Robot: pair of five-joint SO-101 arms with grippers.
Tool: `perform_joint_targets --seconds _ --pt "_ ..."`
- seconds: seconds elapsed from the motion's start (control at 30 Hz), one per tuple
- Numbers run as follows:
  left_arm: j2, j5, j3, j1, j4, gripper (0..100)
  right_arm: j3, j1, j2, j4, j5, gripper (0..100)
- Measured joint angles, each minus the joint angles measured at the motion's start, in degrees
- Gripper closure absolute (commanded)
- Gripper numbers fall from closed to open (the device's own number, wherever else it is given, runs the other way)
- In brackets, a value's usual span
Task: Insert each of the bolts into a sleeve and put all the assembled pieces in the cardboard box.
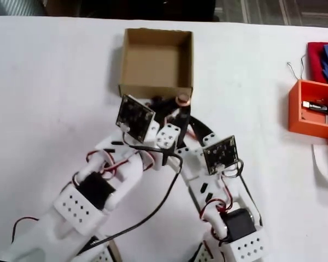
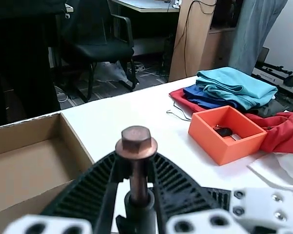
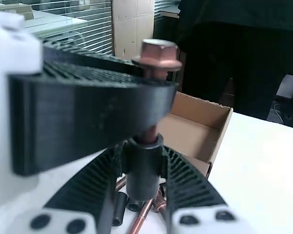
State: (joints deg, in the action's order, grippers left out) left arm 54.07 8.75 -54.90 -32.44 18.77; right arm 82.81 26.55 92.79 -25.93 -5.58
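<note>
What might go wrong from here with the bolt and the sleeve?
The bolt, held by the left gripper, sits only partly in the sleeve in the right gripper; any tilt could jam it. Loose bolts lie underneath, so a drop may scatter them.

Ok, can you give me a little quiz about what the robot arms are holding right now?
1. True or false: the cardboard box already has an assembled piece inside.
2. What does the left gripper hold? A) a bolt B) a spoon C) nothing
3. Fill in: the right gripper holds a black ____.

Key: 1 false, the box looks empty. 2 A. 3 sleeve.
</note>
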Motion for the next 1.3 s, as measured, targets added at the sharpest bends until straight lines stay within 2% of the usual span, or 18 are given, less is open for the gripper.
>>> perform_joint_targets --seconds 0.13,0.33,0.83,1.03,1.3 --pt "0.0 0.0 1.4 -0.1 5.5 96 -0.1 0.0 0.0 0.1 0.0 97.9" --pt "0.1 0.0 4.2 0.3 15.0 79 -0.1 0.4 0.0 -0.1 -0.1 97.9" --pt "-0.1 2.0 8.2 0.6 16.8 79 -0.2 0.0 0.1 -0.1 0.0 97.9" --pt "0.0 -0.8 10.4 4.1 17.1 79 0.0 0.3 -0.1 -0.1 -0.1 97.9" --pt "0.0 -1.1 10.8 4.0 18.7 79 -0.4 0.2 0.0 -0.1 -0.1 97.9"
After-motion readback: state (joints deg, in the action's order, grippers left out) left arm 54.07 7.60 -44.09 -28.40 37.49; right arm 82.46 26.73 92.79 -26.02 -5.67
